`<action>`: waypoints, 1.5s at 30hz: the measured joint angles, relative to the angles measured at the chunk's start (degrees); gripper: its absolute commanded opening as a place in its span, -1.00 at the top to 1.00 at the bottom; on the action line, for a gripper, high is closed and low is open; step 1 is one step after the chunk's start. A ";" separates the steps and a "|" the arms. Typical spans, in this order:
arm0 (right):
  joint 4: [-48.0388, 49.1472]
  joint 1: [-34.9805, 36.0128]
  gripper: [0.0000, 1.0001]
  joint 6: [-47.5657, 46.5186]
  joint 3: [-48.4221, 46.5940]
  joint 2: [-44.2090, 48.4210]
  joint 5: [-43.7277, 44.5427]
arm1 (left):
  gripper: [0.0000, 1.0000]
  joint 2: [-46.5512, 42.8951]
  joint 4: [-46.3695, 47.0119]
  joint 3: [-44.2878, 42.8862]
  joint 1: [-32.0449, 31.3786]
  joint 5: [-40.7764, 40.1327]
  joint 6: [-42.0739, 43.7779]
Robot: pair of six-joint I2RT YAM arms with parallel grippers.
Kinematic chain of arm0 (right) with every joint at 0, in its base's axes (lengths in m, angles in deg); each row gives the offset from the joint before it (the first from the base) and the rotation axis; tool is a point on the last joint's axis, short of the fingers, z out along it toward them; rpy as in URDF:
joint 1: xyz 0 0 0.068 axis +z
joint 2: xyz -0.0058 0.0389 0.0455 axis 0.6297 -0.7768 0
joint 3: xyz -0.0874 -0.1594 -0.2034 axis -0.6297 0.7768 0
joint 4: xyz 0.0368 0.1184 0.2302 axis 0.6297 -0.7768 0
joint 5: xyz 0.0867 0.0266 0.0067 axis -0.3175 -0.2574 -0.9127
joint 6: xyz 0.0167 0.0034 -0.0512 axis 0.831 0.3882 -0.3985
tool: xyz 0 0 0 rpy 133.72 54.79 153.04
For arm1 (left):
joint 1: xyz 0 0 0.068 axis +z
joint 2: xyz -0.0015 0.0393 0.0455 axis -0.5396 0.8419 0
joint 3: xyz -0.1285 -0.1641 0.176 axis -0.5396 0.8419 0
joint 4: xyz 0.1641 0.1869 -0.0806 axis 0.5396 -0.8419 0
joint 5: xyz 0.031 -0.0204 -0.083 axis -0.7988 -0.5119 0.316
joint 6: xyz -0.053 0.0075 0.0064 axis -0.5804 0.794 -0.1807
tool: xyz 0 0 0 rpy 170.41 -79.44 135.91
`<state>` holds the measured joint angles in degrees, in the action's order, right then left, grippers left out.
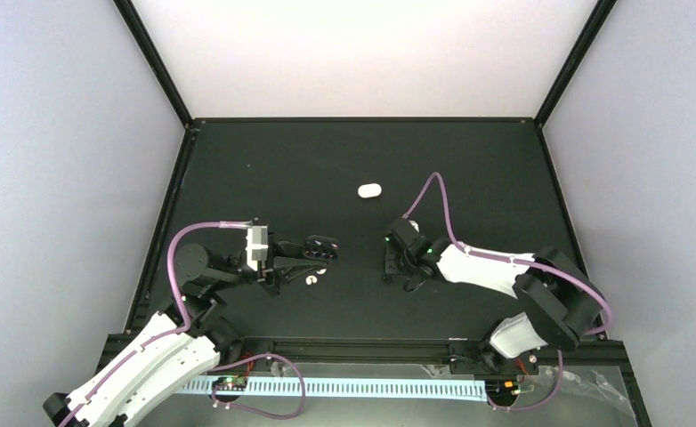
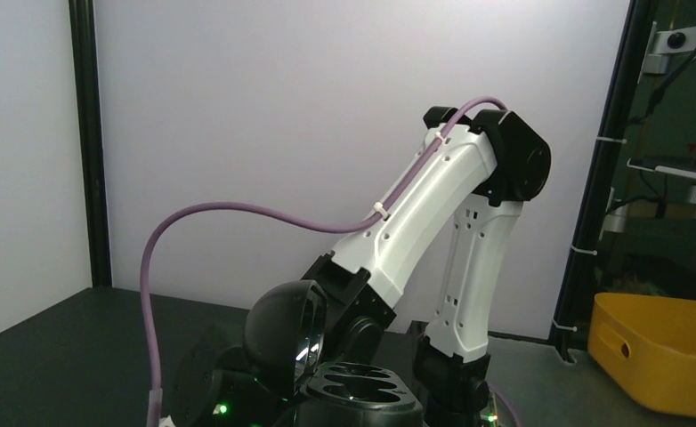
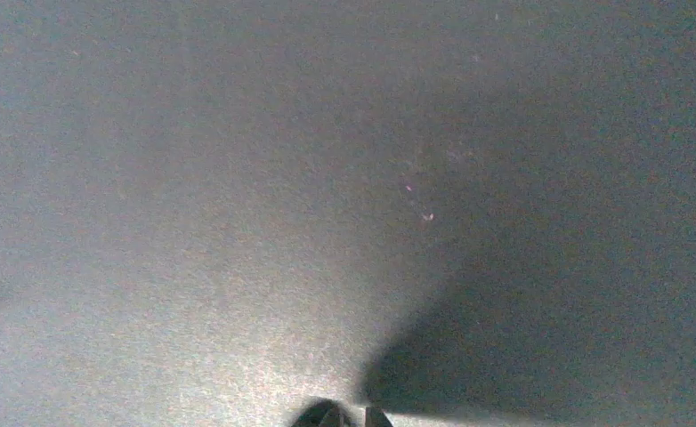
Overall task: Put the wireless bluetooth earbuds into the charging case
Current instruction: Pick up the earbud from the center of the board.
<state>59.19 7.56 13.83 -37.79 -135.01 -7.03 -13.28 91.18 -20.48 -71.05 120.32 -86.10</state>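
Room lies open all round the white oval piece; left pincer (image 1: 307, 253) clamps charging case (image 1: 322, 248); right pincer (image 1: 387, 258): empty.

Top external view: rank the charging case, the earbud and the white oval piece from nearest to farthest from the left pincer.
1. Charging case, at the left pincer tips.
2. Earbud, just toward the bases.
3. White oval piece, farther back, rightward.
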 measured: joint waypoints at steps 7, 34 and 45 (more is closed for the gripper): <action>-1.38 -0.02 0.50 -3.72 -0.46 4.37 0.42 | 0.97 -0.02 -0.55 -0.02 0.00 -0.20 0.15; -5.20 0.52 0.35 -19.96 -3.19 -0.74 -2.10 | 0.97 0.09 -0.76 0.00 0.00 -0.22 0.55; -4.81 3.21 0.37 -20.70 -5.40 -2.91 -2.05 | 0.97 0.11 -0.79 0.00 -0.02 -0.22 0.55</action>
<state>54.38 10.77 -6.87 -43.19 -137.91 -9.09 -13.17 90.39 -20.48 -71.07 120.10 -85.56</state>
